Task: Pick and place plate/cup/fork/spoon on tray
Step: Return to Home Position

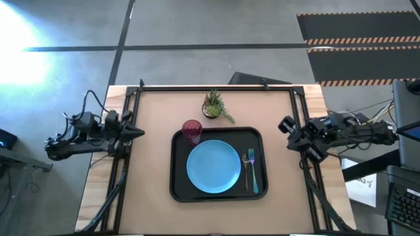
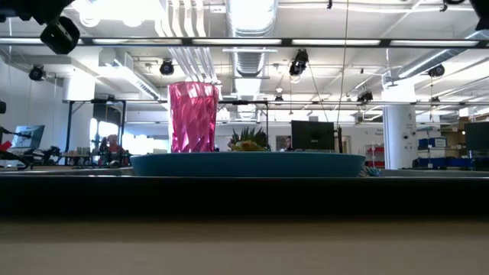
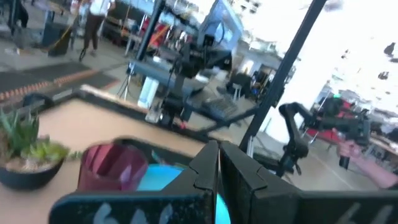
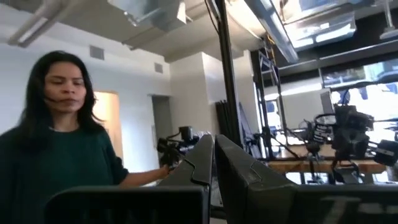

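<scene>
The black tray (image 1: 178, 190) lies mid-table. On it rest the light-blue plate (image 1: 213, 166), the red cup (image 1: 191, 130) upright at its far left corner, and the blue-handled fork (image 1: 254, 176) right of the plate. The dark spoon (image 1: 247, 161) lies close beside the fork, hard to make out against the tray. In the low view the cup (image 2: 192, 116) stands behind the plate (image 2: 248, 163). My left gripper (image 1: 139, 133) hovers shut at the table's left edge, pointing level toward the tray. My right gripper (image 1: 286, 124) hovers shut at the right edge, tipped upward. Neither holds anything.
A small potted plant (image 1: 215, 106) stands just beyond the tray's far edge. Black frame rails (image 1: 216, 86) run along the table's far, left and right sides. A person in a dark green top (image 4: 56, 155) shows beyond the table in the right wrist view.
</scene>
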Controlling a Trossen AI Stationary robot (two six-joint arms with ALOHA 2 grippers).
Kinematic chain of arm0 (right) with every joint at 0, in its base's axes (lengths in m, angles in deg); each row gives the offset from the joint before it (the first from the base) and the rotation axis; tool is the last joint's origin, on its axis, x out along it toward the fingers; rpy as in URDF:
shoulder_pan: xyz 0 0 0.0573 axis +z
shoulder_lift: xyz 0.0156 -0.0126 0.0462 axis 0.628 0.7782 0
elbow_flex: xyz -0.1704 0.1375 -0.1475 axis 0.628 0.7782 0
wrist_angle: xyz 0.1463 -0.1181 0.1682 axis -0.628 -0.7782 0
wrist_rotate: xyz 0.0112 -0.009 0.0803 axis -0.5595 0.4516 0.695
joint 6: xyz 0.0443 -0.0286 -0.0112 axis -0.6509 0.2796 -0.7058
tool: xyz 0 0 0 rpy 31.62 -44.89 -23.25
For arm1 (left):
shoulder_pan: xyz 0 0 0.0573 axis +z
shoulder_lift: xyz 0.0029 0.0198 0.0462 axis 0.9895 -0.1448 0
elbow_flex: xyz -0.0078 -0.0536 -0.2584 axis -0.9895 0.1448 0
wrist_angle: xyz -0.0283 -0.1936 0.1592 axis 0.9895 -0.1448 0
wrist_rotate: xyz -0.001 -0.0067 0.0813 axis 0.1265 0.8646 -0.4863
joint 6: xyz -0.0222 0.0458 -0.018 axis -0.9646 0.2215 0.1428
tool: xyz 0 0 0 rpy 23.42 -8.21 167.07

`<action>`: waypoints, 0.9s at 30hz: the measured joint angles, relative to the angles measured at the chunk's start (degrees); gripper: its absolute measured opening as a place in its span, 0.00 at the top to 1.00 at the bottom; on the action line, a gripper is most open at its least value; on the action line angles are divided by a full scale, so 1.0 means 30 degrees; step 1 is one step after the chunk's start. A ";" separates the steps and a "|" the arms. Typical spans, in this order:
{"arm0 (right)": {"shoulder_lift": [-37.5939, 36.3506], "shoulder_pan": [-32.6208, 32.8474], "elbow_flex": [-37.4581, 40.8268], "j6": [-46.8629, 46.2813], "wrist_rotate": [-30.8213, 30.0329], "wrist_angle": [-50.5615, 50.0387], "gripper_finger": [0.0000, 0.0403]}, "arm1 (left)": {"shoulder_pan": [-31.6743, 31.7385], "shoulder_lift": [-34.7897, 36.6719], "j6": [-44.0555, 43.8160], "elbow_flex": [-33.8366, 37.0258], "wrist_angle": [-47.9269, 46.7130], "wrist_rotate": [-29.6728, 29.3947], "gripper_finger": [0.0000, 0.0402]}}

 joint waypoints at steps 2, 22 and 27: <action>0.0007 -0.0007 0.0900 -0.0341 0.0315 0.1442 0.98 | 0.0000 -0.0018 0.0000 0.0202 -0.0309 0.0125 1.00; 0.0000 0.0029 0.5462 -0.1384 0.0476 0.7985 0.98 | 0.0015 0.0186 0.0017 0.2834 0.0526 0.0542 1.00; 0.0000 0.0029 0.5648 -0.0316 0.0940 0.7981 0.98 | 0.0015 0.0186 0.0480 0.4536 0.2918 0.0529 1.00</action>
